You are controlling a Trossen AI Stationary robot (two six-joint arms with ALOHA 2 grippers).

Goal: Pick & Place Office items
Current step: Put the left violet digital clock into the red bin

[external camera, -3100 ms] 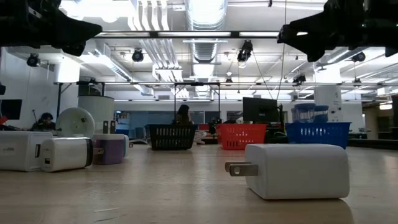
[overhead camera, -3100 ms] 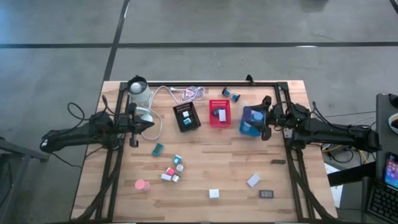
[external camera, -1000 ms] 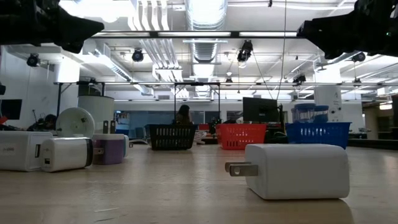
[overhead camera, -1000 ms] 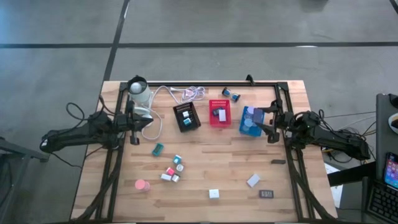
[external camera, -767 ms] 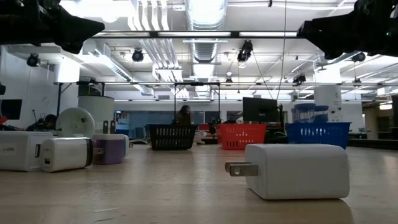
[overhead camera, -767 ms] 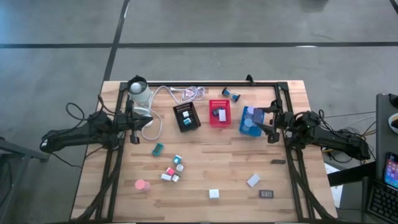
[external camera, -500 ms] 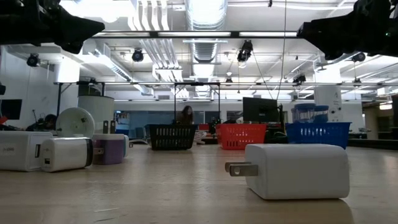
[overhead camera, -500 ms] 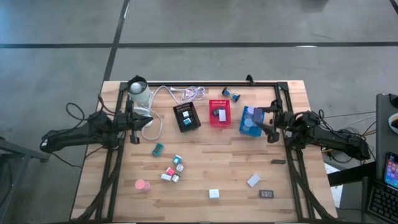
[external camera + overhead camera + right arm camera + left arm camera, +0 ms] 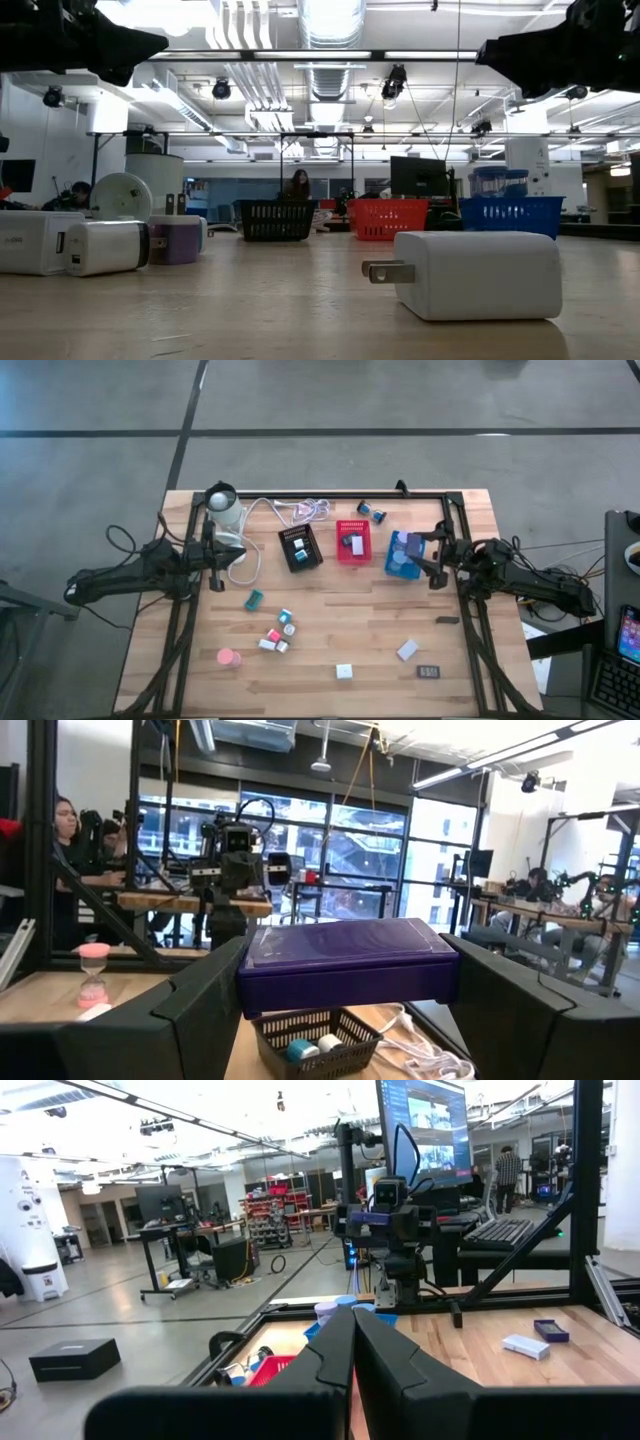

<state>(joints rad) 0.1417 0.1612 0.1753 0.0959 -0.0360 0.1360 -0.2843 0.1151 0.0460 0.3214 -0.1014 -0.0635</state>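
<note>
Right end effector [image 9: 345, 975] clamping purple block [image 9: 345, 963] seen best from its wrist, left end effector [image 9: 352, 1345] closed, empty

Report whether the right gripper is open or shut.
Shut on a purple block: the right gripper has its fingers spread wide, clamping the block's two ends.

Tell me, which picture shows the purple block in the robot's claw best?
The right wrist view: the purple block fills the middle, clamped between the right gripper's fingers. From the high view it is just a small speck by the blue tray. The low and left wrist views do not clearly show it.
</note>
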